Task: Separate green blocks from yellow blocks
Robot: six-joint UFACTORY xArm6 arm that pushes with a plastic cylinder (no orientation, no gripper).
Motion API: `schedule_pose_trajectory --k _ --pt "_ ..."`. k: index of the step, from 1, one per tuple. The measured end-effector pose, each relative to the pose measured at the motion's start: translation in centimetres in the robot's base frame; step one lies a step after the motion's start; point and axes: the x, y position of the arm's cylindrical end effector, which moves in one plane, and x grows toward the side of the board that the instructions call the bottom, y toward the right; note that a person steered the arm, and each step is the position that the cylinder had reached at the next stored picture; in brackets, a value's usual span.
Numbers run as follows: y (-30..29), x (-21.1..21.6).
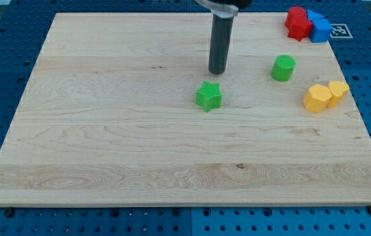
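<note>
A green star-shaped block (208, 96) lies near the middle of the wooden board (107, 131). A green cylinder (282, 68) stands to its upper right. Two yellow blocks touch each other at the view's right: a larger one (317, 98) and a smaller one (337, 90), shapes hard to make out. My tip (217, 71) is just above and slightly right of the green star, a short gap from it, and well left of the green cylinder.
Red blocks (297, 23) and blue blocks (318, 27) are clustered at the board's top right corner. A blue pegboard table (2, 78) surrounds the board.
</note>
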Motion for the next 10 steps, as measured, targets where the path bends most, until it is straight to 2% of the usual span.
schedule_pose_trajectory --k 1,2,3,4,5,6,7,8,9,10 --pt "5.3 -2.4" --pt "12.7 -2.5" --pt "16.8 -2.2" --pt "12.7 1.0" --pt "5.7 4.8" --pt "3.7 6.2" --pt "5.6 4.6" --pt "9.5 5.5" --pt "10.2 9.7" --pt "9.6 10.7"
